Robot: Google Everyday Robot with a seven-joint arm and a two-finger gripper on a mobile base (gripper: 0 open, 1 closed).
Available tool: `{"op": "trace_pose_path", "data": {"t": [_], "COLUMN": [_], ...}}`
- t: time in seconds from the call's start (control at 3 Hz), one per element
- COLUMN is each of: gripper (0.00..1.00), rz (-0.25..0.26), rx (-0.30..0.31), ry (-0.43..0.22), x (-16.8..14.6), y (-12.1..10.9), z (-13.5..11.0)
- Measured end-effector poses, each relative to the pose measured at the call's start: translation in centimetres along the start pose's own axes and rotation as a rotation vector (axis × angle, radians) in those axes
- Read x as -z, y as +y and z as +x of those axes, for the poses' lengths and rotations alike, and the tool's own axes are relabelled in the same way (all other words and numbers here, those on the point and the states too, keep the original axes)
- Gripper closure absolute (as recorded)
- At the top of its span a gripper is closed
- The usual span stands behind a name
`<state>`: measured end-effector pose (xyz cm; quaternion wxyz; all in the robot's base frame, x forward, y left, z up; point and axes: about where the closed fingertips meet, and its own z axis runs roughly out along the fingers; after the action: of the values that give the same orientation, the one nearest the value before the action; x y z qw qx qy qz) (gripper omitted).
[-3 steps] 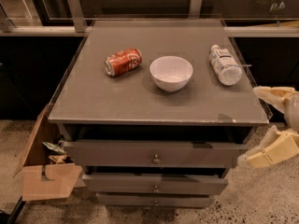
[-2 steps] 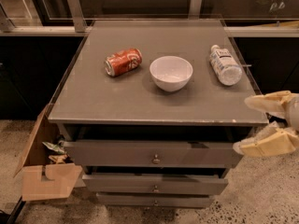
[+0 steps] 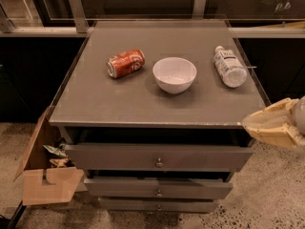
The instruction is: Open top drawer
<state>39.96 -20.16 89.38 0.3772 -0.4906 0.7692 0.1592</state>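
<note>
"Where's your end effector?"
"My cream plastic gripper (image 3: 253, 124) hangs by the front right corner of the flat grey tabletop (image 3: 95, 99). Whether its fingers are set wide or narrow, I cannot tell."
"And the drawer?"
"The wide matte grey top drawer (image 3: 114, 156) sits just under that tabletop."

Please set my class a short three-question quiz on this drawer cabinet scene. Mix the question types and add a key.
1. True or false: the gripper is touching the knob of the top drawer.
2. Multiple choice: what stands between the red can and the plastic bottle on the cabinet top? A) a mug B) a white bowl C) a sponge
3. Fill in: the gripper is at the ____ edge of the picture.

Key: 1 false, it is off to the side, apart from the knob; 2 B; 3 right.
</note>
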Motion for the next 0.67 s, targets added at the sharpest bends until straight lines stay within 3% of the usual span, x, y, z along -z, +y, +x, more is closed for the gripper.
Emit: {"op": "trace_pose_path", "data": {"t": [0.33,0.67], "gripper": [0.96,1.0], "rz": [0.001,0.029], "rx": [0.0,-0.011], "ry": [-0.001,-0.031], "x": [-0.03,-0.84], "y": [0.04,0.29], "z": [-0.03,0.46]}}
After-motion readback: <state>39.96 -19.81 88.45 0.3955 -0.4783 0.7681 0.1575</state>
